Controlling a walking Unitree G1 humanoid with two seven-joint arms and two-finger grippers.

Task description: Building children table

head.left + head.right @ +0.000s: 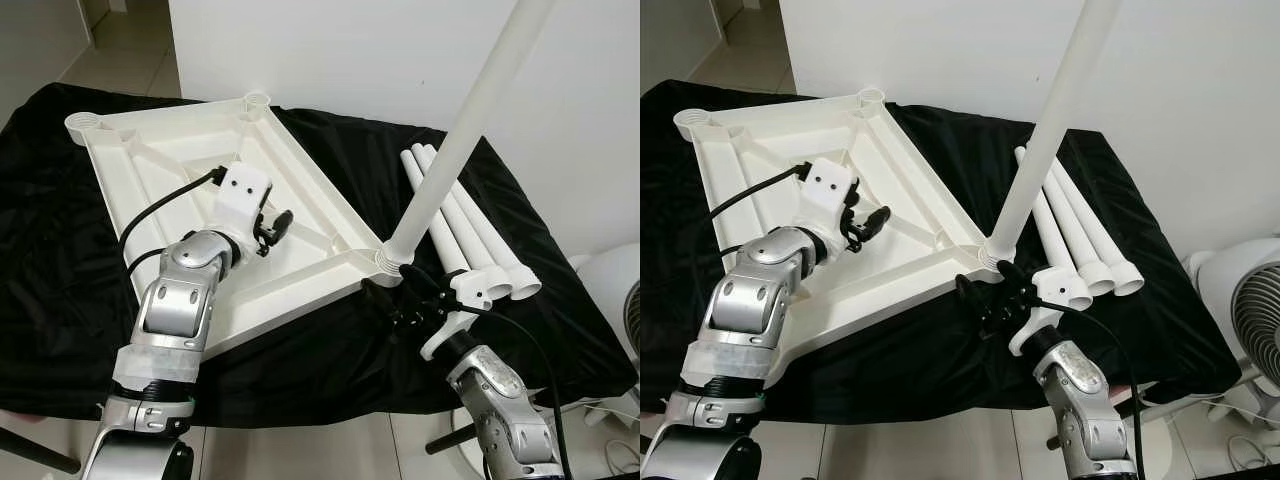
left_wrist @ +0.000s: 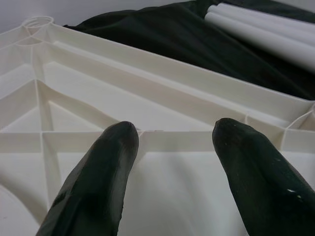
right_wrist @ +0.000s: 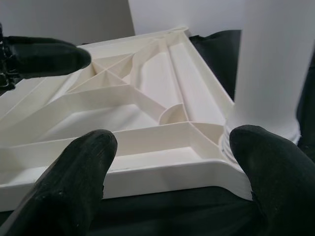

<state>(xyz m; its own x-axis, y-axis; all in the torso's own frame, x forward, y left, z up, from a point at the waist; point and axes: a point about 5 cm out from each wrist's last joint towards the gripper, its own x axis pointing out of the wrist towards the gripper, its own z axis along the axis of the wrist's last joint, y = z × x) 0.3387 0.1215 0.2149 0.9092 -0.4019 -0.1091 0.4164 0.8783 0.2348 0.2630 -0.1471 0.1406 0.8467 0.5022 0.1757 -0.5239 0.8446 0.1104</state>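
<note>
Surface, left eye view: a black cloth [image 1: 330, 340] covered the table before a white wall.
Tabletop, left eye view: the white tabletop [image 1: 180, 190] lay upside down on the cloth, ribs up.
Fitted leg, left eye view: one white leg [image 1: 462, 135] stood tilted in the tabletop's near right corner socket.
Spare legs, left eye view: three loose legs [image 1: 470, 235] lay side by side on the cloth, right of the tabletop.
Fan, right eye view: a white fan [image 1: 1250, 310] stood at the right edge.
Left gripper, left wrist view: the left gripper [image 2: 174, 142] hovered over the ribs, its fingers [image 2: 93, 191] apart and empty.
Right gripper, right wrist view: the right gripper [image 3: 174, 152] faced the tabletop's corner by the fitted leg, fingers [image 3: 74, 182] spread wide, holding nothing.
</note>
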